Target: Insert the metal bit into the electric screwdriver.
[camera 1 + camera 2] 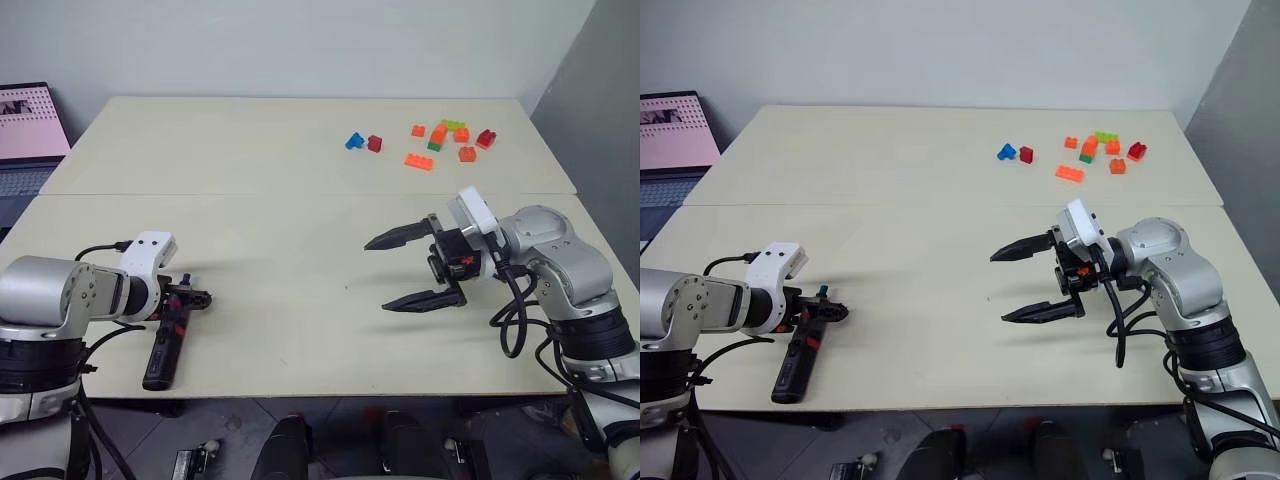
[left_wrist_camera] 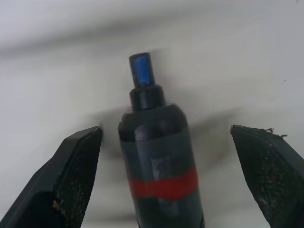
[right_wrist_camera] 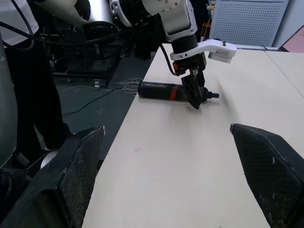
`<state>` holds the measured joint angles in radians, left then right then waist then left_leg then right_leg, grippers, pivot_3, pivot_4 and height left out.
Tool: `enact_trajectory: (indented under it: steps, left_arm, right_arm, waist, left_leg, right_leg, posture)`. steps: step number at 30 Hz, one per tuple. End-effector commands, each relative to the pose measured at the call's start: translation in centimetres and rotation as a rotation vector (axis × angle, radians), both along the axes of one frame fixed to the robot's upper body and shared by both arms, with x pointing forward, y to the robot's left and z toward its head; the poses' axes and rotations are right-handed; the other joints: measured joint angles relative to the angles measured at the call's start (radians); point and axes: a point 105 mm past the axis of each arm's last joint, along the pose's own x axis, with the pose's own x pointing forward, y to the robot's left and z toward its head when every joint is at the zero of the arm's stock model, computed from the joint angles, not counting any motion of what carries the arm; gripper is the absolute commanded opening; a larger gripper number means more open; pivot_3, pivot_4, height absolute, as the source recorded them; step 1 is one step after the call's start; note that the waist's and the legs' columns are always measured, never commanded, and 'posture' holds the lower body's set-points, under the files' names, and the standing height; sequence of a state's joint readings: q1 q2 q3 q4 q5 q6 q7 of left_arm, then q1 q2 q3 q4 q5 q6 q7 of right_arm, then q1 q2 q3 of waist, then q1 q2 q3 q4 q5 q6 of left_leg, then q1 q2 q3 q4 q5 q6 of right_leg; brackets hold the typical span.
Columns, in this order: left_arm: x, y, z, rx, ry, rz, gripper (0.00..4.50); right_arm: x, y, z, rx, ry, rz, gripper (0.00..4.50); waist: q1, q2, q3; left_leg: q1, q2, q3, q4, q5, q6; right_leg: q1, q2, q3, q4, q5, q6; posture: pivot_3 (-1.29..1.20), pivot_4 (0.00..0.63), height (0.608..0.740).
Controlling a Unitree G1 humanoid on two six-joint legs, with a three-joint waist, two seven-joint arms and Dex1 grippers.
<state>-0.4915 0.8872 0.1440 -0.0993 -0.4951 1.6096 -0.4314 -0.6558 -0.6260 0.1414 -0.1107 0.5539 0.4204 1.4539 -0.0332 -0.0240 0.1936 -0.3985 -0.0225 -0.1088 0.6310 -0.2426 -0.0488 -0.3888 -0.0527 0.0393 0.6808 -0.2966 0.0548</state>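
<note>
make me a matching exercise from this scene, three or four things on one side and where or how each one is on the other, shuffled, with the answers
Things:
1. electric screwdriver
2. left tool
3. right tool
4. toy bricks

Places or states:
A. scattered on the far right part of the table
B. open, held above the table, pointing toward the robot's left
C. lying at the near left edge of the table
D. open, one finger on each side of the screwdriver, not closed on it

Pairs: 1-C, 2-D, 3-B, 4-A
</note>
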Motion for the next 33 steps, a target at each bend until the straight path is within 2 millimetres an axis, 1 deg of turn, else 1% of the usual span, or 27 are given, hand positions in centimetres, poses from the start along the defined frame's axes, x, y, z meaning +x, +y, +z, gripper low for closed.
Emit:
enact_trajectory:
  steps: [1,3,4,6,10,11,14,16,19,22,25,26,27,28,29,31,32,33]
  left_arm:
    - [0.4,0.3,0.6,0.011,-0.021,0.023,4.5]
    - [0.2,0.5,0.5,0.024,-0.013,0.023,4.13]
    - [0.2,0.6,0.5,0.028,-0.01,0.023,4.06]
    - [0.0,0.6,0.4,0.029,-0.007,0.02,3.63]
    - [-0.2,0.5,0.2,0.033,0.002,0.01,2.96]
    - [-0.2,0.5,0.1,0.035,0.004,0.011,2.68]
    - [-0.3,0.5,0.1,0.034,0.004,0.011,2.08]
    - [-0.3,0.5,0.1,0.034,0.002,0.009,1.75]
    - [-0.1,0.5,0.3,0.044,-0.013,-0.003,1.68]
    - [0.6,-0.1,1.3,0.076,-0.073,-0.065,1.68]
    - [1.8,-2.2,3.1,0.091,-0.174,-0.189,1.68]
    - [2.2,-3.5,3.9,0.082,-0.228,-0.246,1.68]
    - [2.6,-5.1,4.7,0.08,-0.284,-0.321,1.68]
    - [2.9,-7.3,5.6,0.041,-0.337,-0.397,1.68]
    - [3.1,-9.9,6.6,-0.018,-0.393,-0.478,1.68]
    - [3.1,-12.9,7.8,-0.098,-0.452,-0.568,1.68]
    - [3.1,-13.6,8.1,-0.119,-0.465,-0.588,1.67]
    - [3.3,-15.3,8.8,-0.154,-0.519,-0.631,1.67]
  right_arm:
    - [-0.7,0.1,0.7,0.004,-0.033,0.026,4.46]
    - [-0.7,0.1,0.7,0.001,-0.034,0.025,4.5]
    - [-0.7,0.1,0.7,0.0,-0.034,0.024,4.5]
    - [-0.7,0.1,0.6,-0.001,-0.035,0.02,4.5]
    - [-0.6,0.1,0.6,-0.003,-0.037,0.015,4.5]
    - [-0.7,0.1,0.6,-0.003,-0.038,0.014,4.5]
    - [-0.7,0.1,0.7,-0.003,-0.039,0.012,4.5]
    - [-0.6,0.1,0.7,-0.001,-0.04,0.007,4.5]
    - [-0.6,0.0,0.7,-0.002,-0.042,0.002,4.5]
    - [-0.5,-0.1,0.7,-0.001,-0.042,-0.01,4.5]
    - [-0.5,-0.5,0.8,-0.003,-0.043,-0.032,4.5]
    - [-0.6,-0.7,0.9,-0.003,-0.045,-0.045,4.5]
    - [-0.6,-1.0,1.1,0.0,-0.047,-0.064,4.5]
    - [-0.5,-1.4,1.4,0.008,-0.052,-0.094,4.5]
    - [-0.5,-1.9,1.8,0.02,-0.059,-0.131,4.5]
    - [-0.6,-2.5,2.4,0.037,-0.065,-0.177,4.5]
    - [-0.7,-2.6,2.5,0.042,-0.065,-0.19,4.5]
    - [-0.7,-3.1,2.9,0.054,-0.068,-0.226,4.5]
  waist:
    - [0.001,0.0,0.0]
    - [0.001,0.0,0.0]
    - [0.001,0.0,0.0]
    - [0.001,0.0,0.0]
    - [0.001,0.0,0.0]
    - [0.001,0.0,0.0]
    - [0.001,0.0,0.0]
    - [0.0,0.0,0.0]
    - [0.0,0.0,0.0]
    - [0.001,0.0,0.0]
    - [0.003,0.0,0.0]
    - [0.005,0.0,0.0]
    - [0.008,0.0,0.0]
    - [0.011,-0.001,0.0]
    - [0.017,-0.001,0.0]
    - [0.034,-0.002,0.0]
    - [0.033,-0.002,0.0]
    - [0.03,-0.002,0.0]
  left_leg:
    - [0.0,0.0,0.0,0.0,0.0,0.0]
    - [0.0,0.0,0.0,0.0,0.0,0.0]
    - [0.0,0.0,0.0,0.0,0.0,0.0]
    - [0.0,0.0,0.0,0.0,0.0,0.0]
    - [0.0,0.0,0.0,0.0,0.0,0.0]
    - [0.0,0.0,0.0,0.0,0.0,0.0]
    - [0.0,0.0,0.0,0.0,0.0,0.0]
    - [0.0,0.0,0.0,0.0,0.0,0.0]
    - [0.0,0.0,0.0,0.0,0.0,0.0]
    - [0.0,0.0,0.0,0.0,0.0,0.0]
    - [0.0,0.0,0.0,0.0,0.0,0.0]
    - [0.0,0.0,0.0,0.0,0.001,-0.002]
    - [-0.001,0.0,0.0,0.001,0.002,-0.004]
    - [-0.002,0.0,0.0,0.001,0.003,-0.004]
    - [-0.003,0.0,0.0,0.002,0.003,-0.005]
    - [-0.004,-0.002,-0.001,0.004,0.003,-0.005]
    - [-0.005,-0.002,-0.001,0.008,0.003,-0.005]
    - [-0.006,-0.001,0.0,0.01,0.003,-0.005]
  right_leg:
    - [0.0,0.0,0.0,0.0,0.0,0.0]
    - [0.0,0.0,0.0,0.0,0.0,0.0]
    - [0.0,0.0,0.0,0.0,0.0,0.0]
    - [0.0,0.0,0.0,0.0,0.0,0.0]
    - [0.0,0.0,0.0,0.0,0.0,0.0]
    - [0.0,0.0,0.0,0.0,0.0,0.0]
    - [0.0,0.0,0.0,0.0,0.0,0.0]
    - [0.0,0.0,0.0,0.0,0.0,0.0]
    - [0.0,0.0,0.0,0.0,0.0,0.0]
    - [0.0,0.0,0.0,0.0,0.0,0.0]
    - [0.0,0.0,0.0,0.0,0.0,0.0]
    - [0.0,0.0,-0.001,0.0,0.0,0.0]
    - [0.0,0.0,-0.002,0.0,0.0,0.0]
    - [0.0,0.0,-0.003,0.0,0.0,0.0]
    - [0.0,0.0,-0.003,0.0,0.0,0.0]
    - [0.001,-0.001,-0.004,0.0,0.0,0.0]
    - [0.001,-0.001,-0.004,-0.001,0.001,0.001]
    - [0.001,-0.001,-0.003,-0.001,0.001,0.002]
  posture:
    - [0.0,0.15,0.74]
    - [0.0,0.15,0.74]
    - [0.0,0.15,0.74]
    - [0.0,0.15,0.74]
    - [0.0,0.15,0.74]
    - [0.0,0.15,0.74]
    - [0.0,0.15,0.74]
    - [0.0,0.15,0.74]
    - [0.0,0.15,0.74]
    - [0.0,0.15,0.74]
    - [0.0,0.15,0.74]
    - [0.0,0.15,0.74]
    - [0.0,0.15,0.74]
    - [0.0,0.15,0.74]
    - [0.0,0.15,0.74]
    - [0.0,0.15,0.74]
    - [0.0,0.15,0.74]
    - [0.0,0.15,0.74]
